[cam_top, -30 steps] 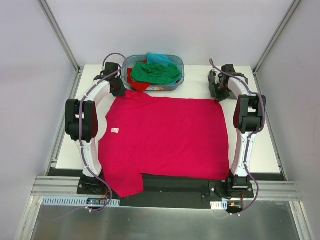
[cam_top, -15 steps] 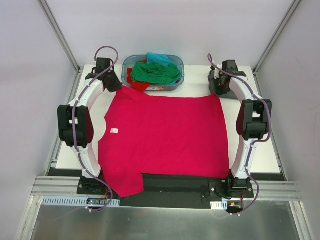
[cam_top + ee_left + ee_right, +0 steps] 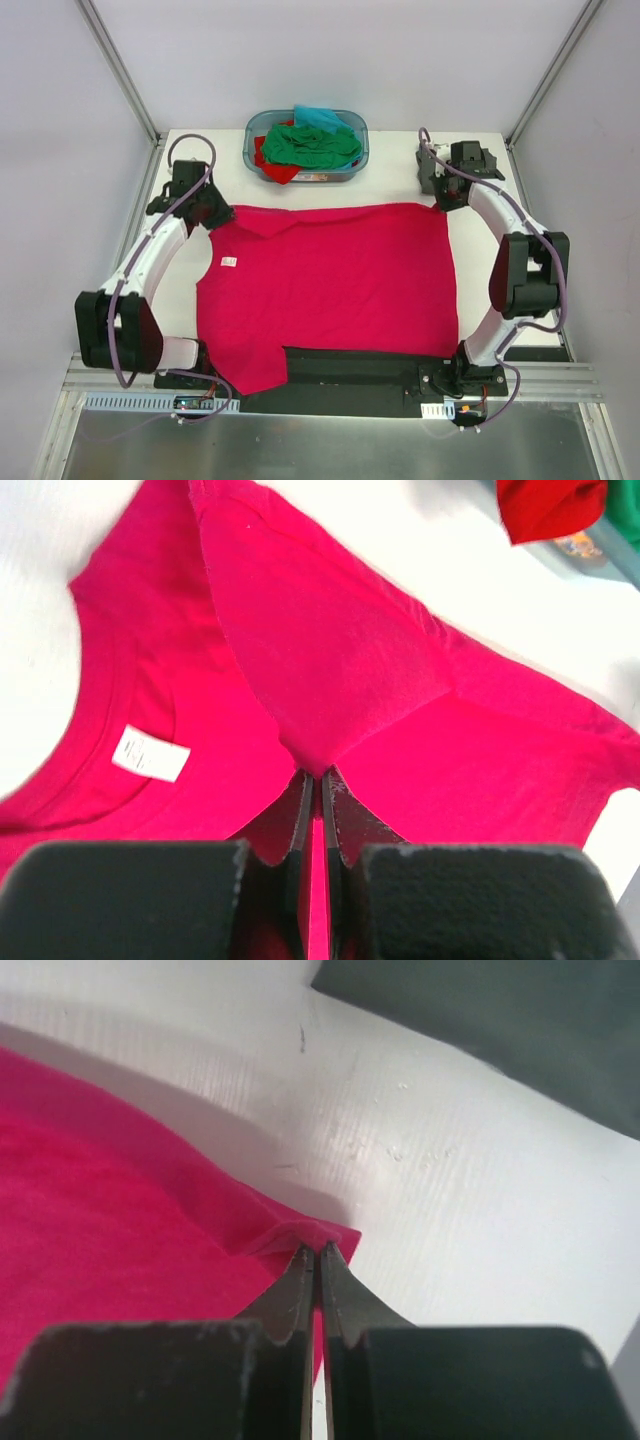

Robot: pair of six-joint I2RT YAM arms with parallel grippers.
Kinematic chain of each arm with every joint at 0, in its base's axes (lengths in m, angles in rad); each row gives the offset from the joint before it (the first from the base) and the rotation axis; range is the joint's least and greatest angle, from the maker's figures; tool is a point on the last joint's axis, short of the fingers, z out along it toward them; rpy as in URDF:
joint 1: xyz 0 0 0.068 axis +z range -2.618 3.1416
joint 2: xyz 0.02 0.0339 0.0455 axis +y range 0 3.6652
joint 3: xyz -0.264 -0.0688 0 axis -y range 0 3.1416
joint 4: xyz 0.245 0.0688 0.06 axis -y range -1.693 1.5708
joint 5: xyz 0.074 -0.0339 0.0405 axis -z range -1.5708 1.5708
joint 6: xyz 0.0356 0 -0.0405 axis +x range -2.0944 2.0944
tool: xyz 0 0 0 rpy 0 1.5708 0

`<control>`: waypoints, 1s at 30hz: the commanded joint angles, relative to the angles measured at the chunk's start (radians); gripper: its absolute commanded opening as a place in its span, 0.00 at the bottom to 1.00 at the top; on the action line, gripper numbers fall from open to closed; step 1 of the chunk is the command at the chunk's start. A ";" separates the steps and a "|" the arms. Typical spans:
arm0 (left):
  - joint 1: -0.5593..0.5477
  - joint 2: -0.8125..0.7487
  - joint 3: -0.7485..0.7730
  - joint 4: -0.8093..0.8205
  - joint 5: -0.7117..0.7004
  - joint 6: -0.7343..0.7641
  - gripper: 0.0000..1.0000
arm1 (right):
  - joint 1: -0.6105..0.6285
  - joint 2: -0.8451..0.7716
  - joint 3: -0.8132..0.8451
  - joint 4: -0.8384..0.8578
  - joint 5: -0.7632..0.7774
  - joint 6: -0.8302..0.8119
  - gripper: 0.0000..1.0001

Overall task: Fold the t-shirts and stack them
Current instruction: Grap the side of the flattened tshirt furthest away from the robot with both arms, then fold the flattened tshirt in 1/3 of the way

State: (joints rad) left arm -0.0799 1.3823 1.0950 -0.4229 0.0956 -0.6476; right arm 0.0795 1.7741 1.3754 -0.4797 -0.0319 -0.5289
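Enclosing white table and t-shirt stand pale, seemingly matte walls.

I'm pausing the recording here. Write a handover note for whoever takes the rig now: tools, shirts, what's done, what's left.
The left tool is shut on the crimson shirt, pinching cloth at its far-left corner.
The right tool is shut on the same shirt's far-right corner.
The crimson shirt lies spread on the table, with its near-left sleeve past the table's near edge.
The green shirt, red shirt and teal shirt lie heaped in the basket.
Done: crimson shirt laid out and gripped.
Left: no fold is complete. Fold it, then fold and stack the basket shirts.
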 commanded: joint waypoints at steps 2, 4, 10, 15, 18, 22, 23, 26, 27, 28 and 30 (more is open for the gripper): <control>-0.012 -0.147 -0.107 -0.059 -0.004 -0.081 0.00 | -0.003 -0.131 -0.067 0.052 0.083 -0.034 0.01; -0.012 -0.193 -0.145 -0.079 -0.008 -0.098 0.00 | -0.004 -0.142 -0.087 0.049 0.073 -0.049 0.01; -0.012 -0.313 -0.158 -0.187 -0.063 -0.098 0.00 | -0.004 -0.156 -0.105 0.046 0.095 -0.046 0.01; -0.012 -0.367 -0.172 -0.231 -0.063 -0.099 0.00 | -0.007 -0.183 -0.122 0.036 0.115 -0.046 0.01; -0.012 -0.382 -0.181 -0.247 -0.056 -0.099 0.00 | -0.007 -0.202 -0.144 0.033 0.106 -0.045 0.01; -0.012 -0.397 -0.193 -0.255 -0.027 -0.099 0.00 | -0.007 -0.212 -0.156 0.015 0.112 -0.039 0.01; -0.012 -0.407 -0.199 -0.258 -0.020 -0.098 0.00 | -0.006 -0.219 -0.162 0.009 0.112 -0.036 0.02; -0.012 -0.433 -0.225 -0.270 -0.033 -0.101 0.00 | -0.007 -0.246 -0.193 0.010 0.122 -0.028 0.02; -0.012 -0.443 -0.240 -0.272 -0.042 -0.109 0.00 | -0.007 -0.252 -0.203 0.012 0.127 -0.022 0.03; -0.012 -0.453 -0.256 -0.271 -0.049 -0.116 0.00 | -0.007 -0.260 -0.213 0.012 0.136 -0.011 0.04; -0.012 -0.460 -0.279 -0.270 -0.042 -0.124 0.00 | -0.006 -0.274 -0.223 -0.006 0.135 0.007 0.04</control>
State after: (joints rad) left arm -0.0856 0.9558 0.8562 -0.6632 0.0593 -0.7448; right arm 0.0784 1.5681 1.1709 -0.4625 0.0700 -0.5545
